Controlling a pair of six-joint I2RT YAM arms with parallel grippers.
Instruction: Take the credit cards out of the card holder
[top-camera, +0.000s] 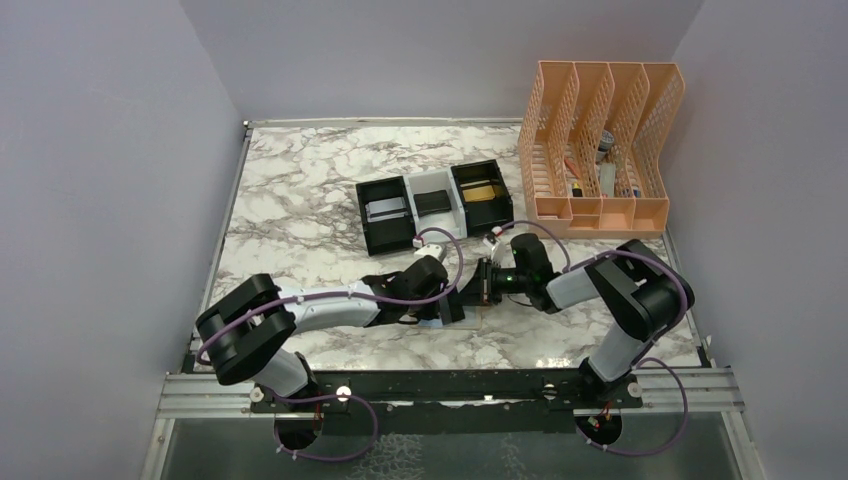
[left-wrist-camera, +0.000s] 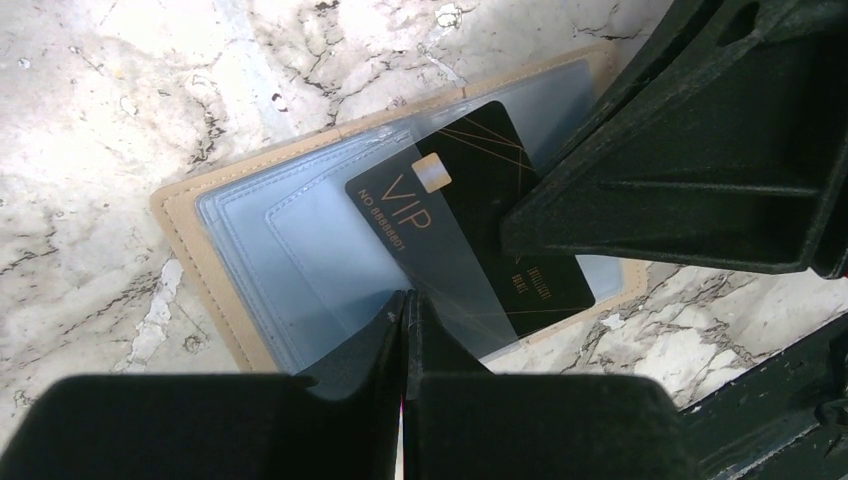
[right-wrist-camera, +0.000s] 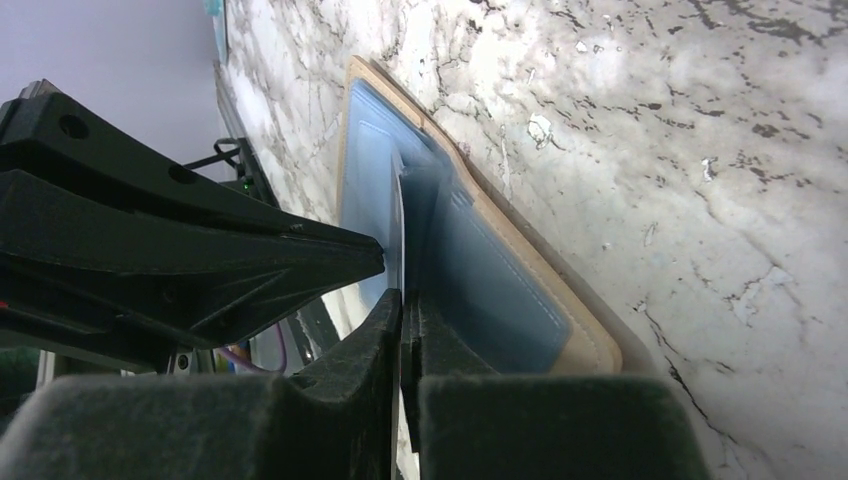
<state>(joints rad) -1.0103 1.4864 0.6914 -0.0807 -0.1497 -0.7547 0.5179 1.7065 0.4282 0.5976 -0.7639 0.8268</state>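
The tan card holder (left-wrist-camera: 190, 230) lies open on the marble, under both wrists in the top view (top-camera: 433, 322). A black credit card (left-wrist-camera: 470, 180) marked VIP sticks partway out of its bluish clear pocket. My left gripper (left-wrist-camera: 405, 310) is shut on a lifted clear pocket flap of the holder. My right gripper (left-wrist-camera: 505, 228) reaches in from the right and is shut on the black card's edge, which shows as a thin line between its fingers (right-wrist-camera: 402, 305). The tan rim (right-wrist-camera: 560, 330) runs beside them. Both grippers meet tip to tip (top-camera: 470, 295).
Three small bins stand behind the arms: a black one (top-camera: 385, 212) with a silvery card, a white one (top-camera: 433, 203) with a dark card, and a black one (top-camera: 482, 195) with a gold card. A peach mesh organizer (top-camera: 600, 140) stands at the back right.
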